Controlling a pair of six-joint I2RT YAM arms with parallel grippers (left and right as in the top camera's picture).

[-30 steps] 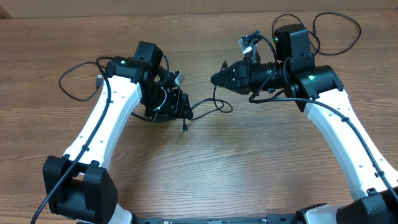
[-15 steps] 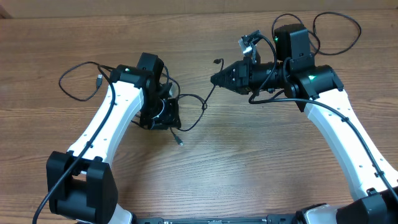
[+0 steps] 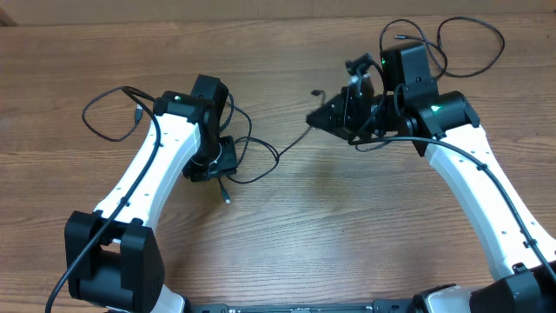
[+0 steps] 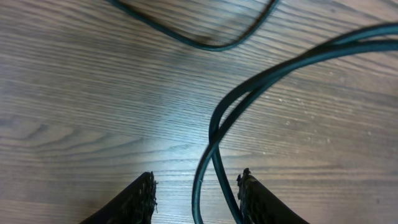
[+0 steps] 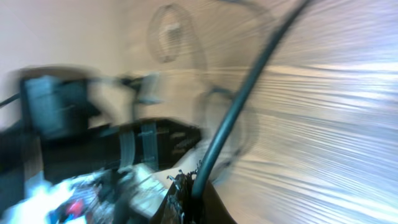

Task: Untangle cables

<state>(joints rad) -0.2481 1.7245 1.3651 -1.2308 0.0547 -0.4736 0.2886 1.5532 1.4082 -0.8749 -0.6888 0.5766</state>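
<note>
A thin black cable (image 3: 276,153) stretches across the table from my left gripper (image 3: 212,168) to my right gripper (image 3: 312,119). It loops beside the left gripper, and its plug end (image 3: 228,199) lies just in front. In the left wrist view two strands of this cable (image 4: 214,134) pass between the fingertips (image 4: 142,198), close to the right-hand one. The left gripper (image 4: 196,198) is open, wider than the strands. In the blurred right wrist view the right gripper (image 5: 191,190) is shut on the cable (image 5: 239,99). Another thin cable (image 3: 97,107) with a silvery plug (image 3: 139,111) lies far left.
Thicker black wires (image 3: 473,39) loop behind the right arm near the table's far edge. Bare wooden table (image 3: 347,235) spreads between the two arms toward the front. Another cable strand (image 4: 205,43) curves across the top of the left wrist view.
My left gripper has moved left and toward the front, dragging the cable loop and plug with it. The cable now runs straighter between the grippers. The right gripper has tilted and shifted slightly right.
</note>
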